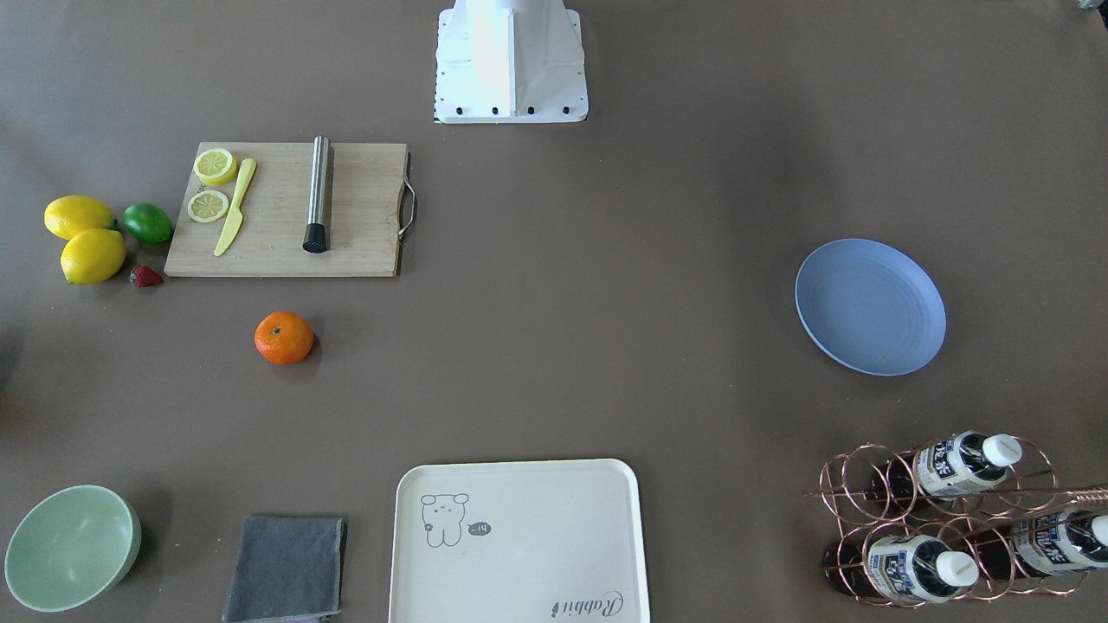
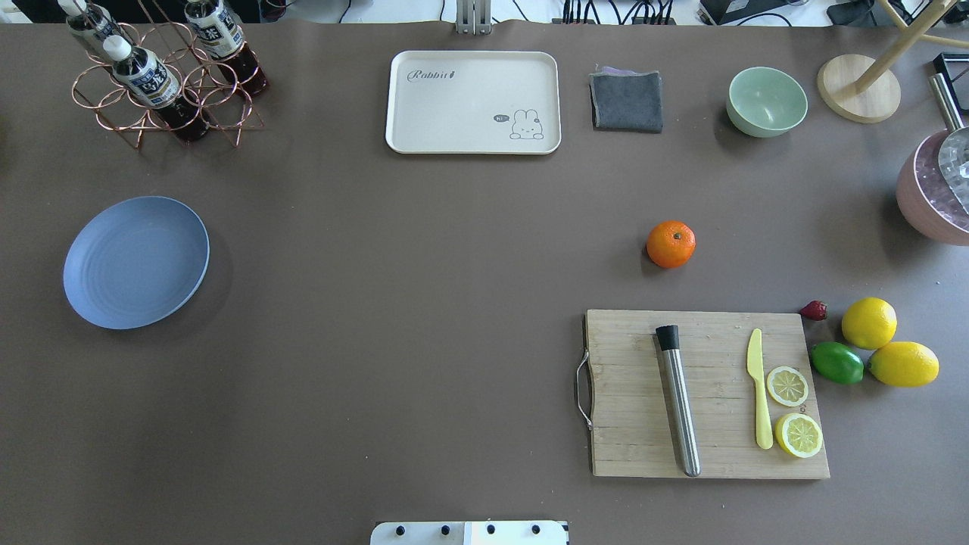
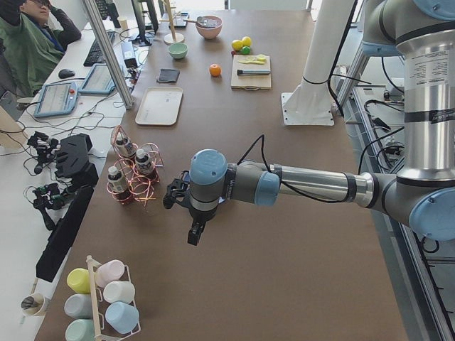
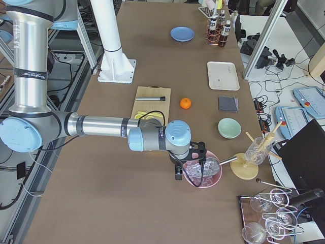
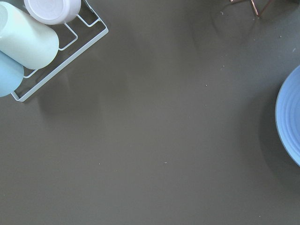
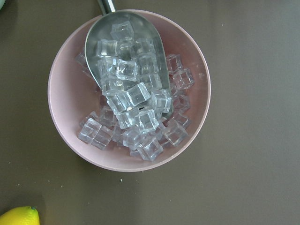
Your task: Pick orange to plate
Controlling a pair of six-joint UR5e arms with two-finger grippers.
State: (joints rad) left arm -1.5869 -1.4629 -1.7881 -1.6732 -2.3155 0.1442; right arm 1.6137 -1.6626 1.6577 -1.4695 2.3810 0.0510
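Orange [image 2: 671, 244] alone on brown table [image 2: 454, 303], near wooden cutting board [image 2: 628, 424], well apart from blue plate [image 2: 136, 262]. Left gripper [image 3: 193, 233] over bare table near plate, right gripper [image 4: 178, 175] over pink ice bowl [image 6: 63, 117]; fingers wide open on both.

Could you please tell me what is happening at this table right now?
Nothing is being handled yet. The orange sits beside the cutting board, on the robot's right; the blue plate lies empty on its left. The left end effector hangs near the plate, the right end effector over a pink bowl of ice cubes.
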